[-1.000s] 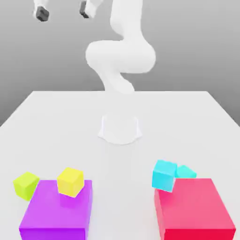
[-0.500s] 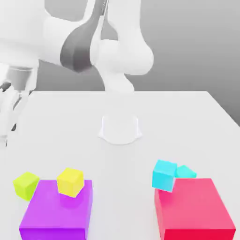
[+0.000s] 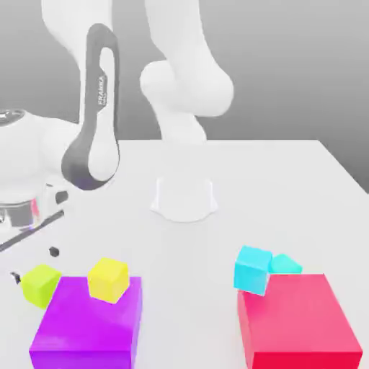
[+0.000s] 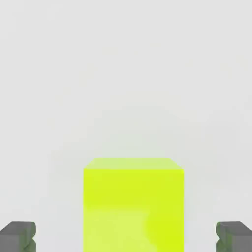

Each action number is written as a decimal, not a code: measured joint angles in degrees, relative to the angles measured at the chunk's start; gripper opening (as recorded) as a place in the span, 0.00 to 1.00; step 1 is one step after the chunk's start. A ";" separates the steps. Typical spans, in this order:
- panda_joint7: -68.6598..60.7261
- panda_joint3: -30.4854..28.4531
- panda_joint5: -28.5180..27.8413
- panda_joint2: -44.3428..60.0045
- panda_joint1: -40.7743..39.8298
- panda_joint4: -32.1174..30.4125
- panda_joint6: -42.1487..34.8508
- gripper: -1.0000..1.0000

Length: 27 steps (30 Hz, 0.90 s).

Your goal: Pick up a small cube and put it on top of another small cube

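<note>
In the exterior view, the white arm bends low over the exterior view's left of the desk (image 3: 288,173), its gripper (image 3: 34,263) just above the small lime cube (image 3: 40,285), which sits on the desk touching the purple block (image 3: 86,331). The yellow cube (image 3: 108,279) rests on that block. A cyan cube (image 3: 252,269) leans on the red block (image 3: 299,324). In the hand view, the jaws stand wide apart with the lime cube (image 4: 134,204) between the fingertips (image 4: 18,236), untouched.

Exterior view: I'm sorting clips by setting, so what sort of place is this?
Likely a simulated tabletop: a plain white table, flat grey backdrop, and untextured blocks like the lime cube and purple block.
</note>
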 joint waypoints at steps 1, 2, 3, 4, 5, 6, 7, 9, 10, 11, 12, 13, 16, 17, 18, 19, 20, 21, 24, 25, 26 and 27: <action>0.19 -0.41 -0.27 1.77 0.35 0.28 1.41 0.50; 0.35 -0.70 -0.51 3.02 0.60 0.47 2.39 0.00; 0.35 -0.70 -0.51 3.02 0.60 0.47 2.39 0.00; 0.35 -0.70 -0.51 3.02 0.60 0.47 2.42 0.00; 0.35 -0.70 -0.51 3.02 0.60 0.47 2.47 0.00; 0.35 -0.70 -0.52 3.02 0.60 0.47 2.52 0.00; 0.36 -0.70 -0.52 3.02 0.60 0.47 2.57 0.00; 0.50 -0.64 -0.65 3.06 0.51 0.49 2.59 0.00; 0.30 -0.36 -0.36 1.88 0.28 0.31 1.64 0.00; 0.08 -0.06 -0.05 0.41 0.04 0.07 0.47 0.00; -0.14 0.22 0.26 -1.18 -0.18 -0.21 -0.82 0.00; -0.36 0.42 0.55 -2.83 -0.32 -0.51 -2.17 0.00; -1.40 0.94 1.11 -7.26 -0.30 -1.03 -6.02 0.00; -3.09 2.14 1.30 -7.51 0.27 -0.11 -6.55 0.00; -4.55 3.61 1.46 -7.92 1.16 0.57 -7.08 0.00; -6.09 5.29 1.62 -8.25 2.17 1.28 -7.55 0.00; -7.65 7.05 1.83 -8.59 3.26 1.96 -7.99 0.00; -9.25 8.82 2.08 -8.91 4.46 2.64 -8.41 0.00; -14.20 14.37 3.05 -9.84 8.15 4.62 -9.64 0.00; -15.99 16.20 3.46 -10.09 9.51 5.36 -10.02 0.00; -17.09 17.80 3.95 -10.78 11.19 5.41 -10.52 0.00; -17.81 19.40 4.59 -11.78 13.18 4.99 -11.08 0.00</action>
